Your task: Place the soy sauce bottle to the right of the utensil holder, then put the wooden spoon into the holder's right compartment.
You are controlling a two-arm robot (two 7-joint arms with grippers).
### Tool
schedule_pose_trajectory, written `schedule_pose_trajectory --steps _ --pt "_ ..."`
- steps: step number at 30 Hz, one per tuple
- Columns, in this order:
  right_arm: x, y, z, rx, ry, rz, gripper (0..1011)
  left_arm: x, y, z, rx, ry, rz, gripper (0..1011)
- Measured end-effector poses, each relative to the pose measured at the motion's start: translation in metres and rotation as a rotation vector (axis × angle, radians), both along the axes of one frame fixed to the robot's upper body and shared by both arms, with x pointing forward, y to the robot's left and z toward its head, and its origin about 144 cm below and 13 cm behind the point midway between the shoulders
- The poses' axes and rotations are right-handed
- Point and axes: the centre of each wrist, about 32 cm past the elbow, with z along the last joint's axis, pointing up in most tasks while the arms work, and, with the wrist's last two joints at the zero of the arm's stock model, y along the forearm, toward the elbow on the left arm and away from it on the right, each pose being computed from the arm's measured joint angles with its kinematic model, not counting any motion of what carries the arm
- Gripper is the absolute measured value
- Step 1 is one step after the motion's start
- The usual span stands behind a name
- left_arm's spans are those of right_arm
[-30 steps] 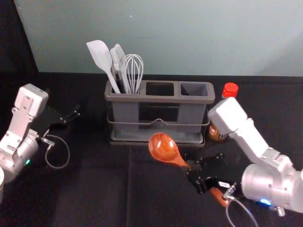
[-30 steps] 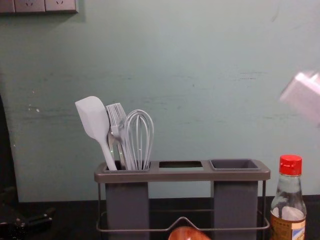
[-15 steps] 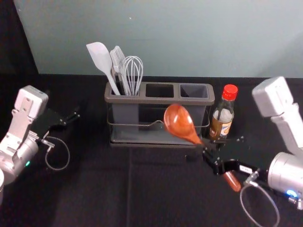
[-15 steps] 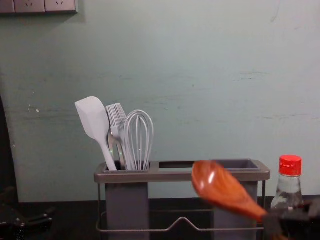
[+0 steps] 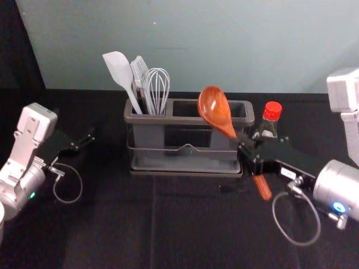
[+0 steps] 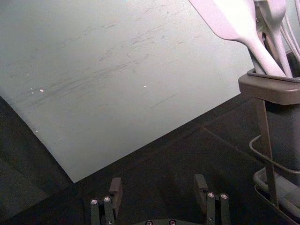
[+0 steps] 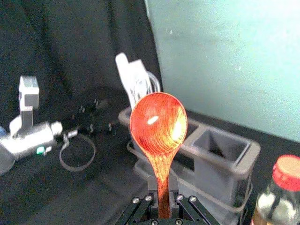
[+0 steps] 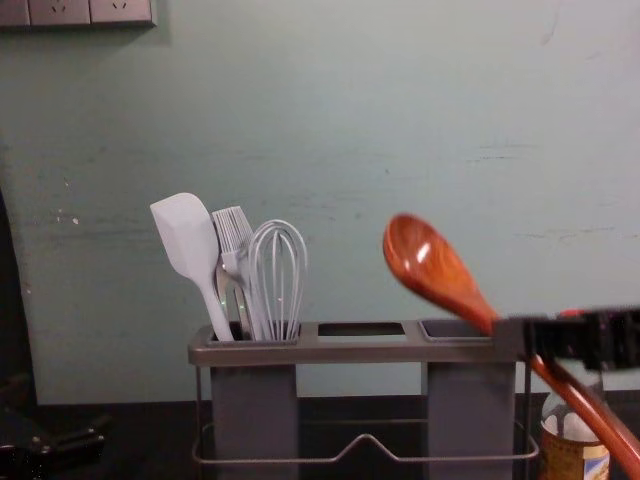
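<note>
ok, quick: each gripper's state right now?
Left gripper: open, empty, left of the gray plastic utensil holder.
Right gripper: closed on the handle of the glossy brown wooden spoon, near the holder's right end.

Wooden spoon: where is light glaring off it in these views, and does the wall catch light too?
Right wrist view: two bright glare spots inside the bowl of the wooden spoon; the wall looks brightly lit. Chest view: one small highlight in the bowl. Head view: a softer sheen there.

One utensil holder [image 5: 193, 119], three compartments [image 8: 470, 410], one wooden spoon [image 5: 215, 107], one soy sauce bottle [image 5: 272, 111], one spatula [image 8: 188, 238], one brush [image 8: 232, 228], one whisk [image 8: 278, 272].
</note>
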Motion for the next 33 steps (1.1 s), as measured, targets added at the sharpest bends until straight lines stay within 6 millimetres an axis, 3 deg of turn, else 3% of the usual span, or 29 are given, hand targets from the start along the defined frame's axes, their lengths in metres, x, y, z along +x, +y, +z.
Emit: schedule_pose_trajectory --steps 22,33 --pt "0.062 0.010 -0.009 0.189 -0.186 -0.038 129 0.000 0.000 0.000 0.000 0.000 0.000 1005" --pt "0.082 0.016 -0.013 0.209 -0.234 -0.039 129 0.000 0.000 0.000 0.000 0.000 0.000 1005"
